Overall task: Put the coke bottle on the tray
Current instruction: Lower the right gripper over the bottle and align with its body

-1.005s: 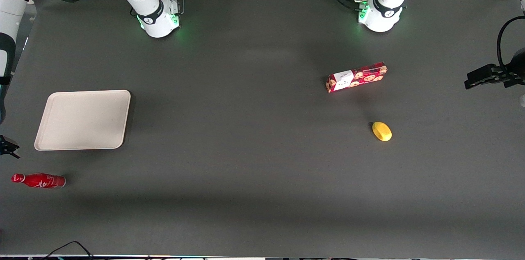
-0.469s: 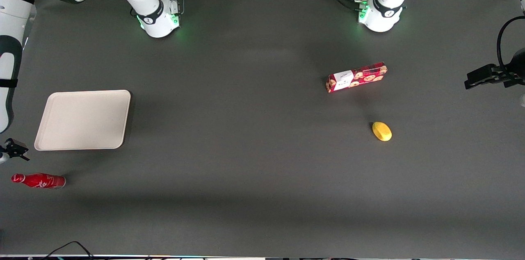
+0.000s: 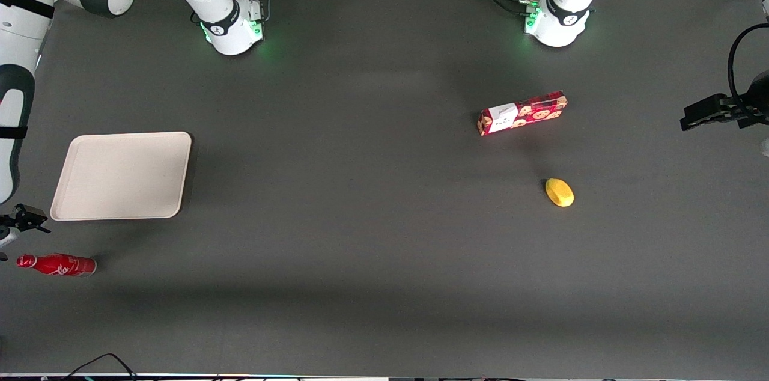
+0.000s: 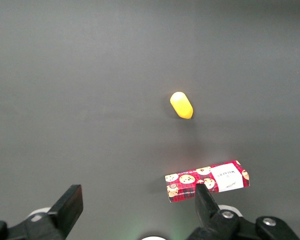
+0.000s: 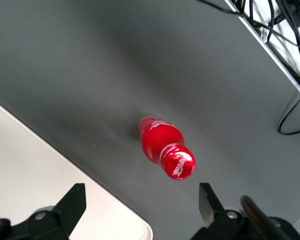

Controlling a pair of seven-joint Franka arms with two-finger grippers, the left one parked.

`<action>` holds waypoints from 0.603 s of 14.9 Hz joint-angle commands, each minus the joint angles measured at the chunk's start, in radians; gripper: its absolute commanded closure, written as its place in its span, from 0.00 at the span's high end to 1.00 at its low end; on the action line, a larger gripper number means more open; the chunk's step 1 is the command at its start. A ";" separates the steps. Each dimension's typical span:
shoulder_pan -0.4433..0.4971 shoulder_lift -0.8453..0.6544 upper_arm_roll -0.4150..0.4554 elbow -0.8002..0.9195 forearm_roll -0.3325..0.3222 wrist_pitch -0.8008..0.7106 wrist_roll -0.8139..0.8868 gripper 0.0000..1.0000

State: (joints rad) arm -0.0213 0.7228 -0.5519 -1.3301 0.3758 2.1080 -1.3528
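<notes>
Red bottle [image 3: 56,264] lies at lower left of the front frame, off the tray [image 3: 122,175] just above it. Your gripper [image 3: 18,222] hovers near, fingers spread, empty. Grasp and placement remain.

Overall light: even, moderate, diffuse from above; matte dark desk [image 3: 360,219] shows no glare.
Desk tone: broad soft darker band nearer the front camera; faint paler patch nearer the arm bases.
Shadows: soft-edged; tray [image 3: 120,175] casts a narrow one along one side; cookie box [image 3: 521,113] and yellow object [image 3: 559,192] cast faint smudges.
Colour casts: green glow at both arm bases.
Highlights: coke bottle [image 5: 166,146] cap glints mildly in the right wrist view.
Focus: front view sharp; pincer [image 5: 140,210] fingers close to the lens look soft.
</notes>
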 commanded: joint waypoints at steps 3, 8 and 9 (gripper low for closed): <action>-0.078 0.087 0.055 0.167 0.022 -0.045 -0.040 1.00; -0.104 0.132 0.083 0.230 0.025 -0.046 -0.054 1.00; -0.105 0.132 0.083 0.232 0.025 -0.045 -0.054 1.00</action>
State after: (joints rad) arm -0.1085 0.8249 -0.4761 -1.1617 0.3758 2.0904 -1.3780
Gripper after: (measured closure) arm 0.000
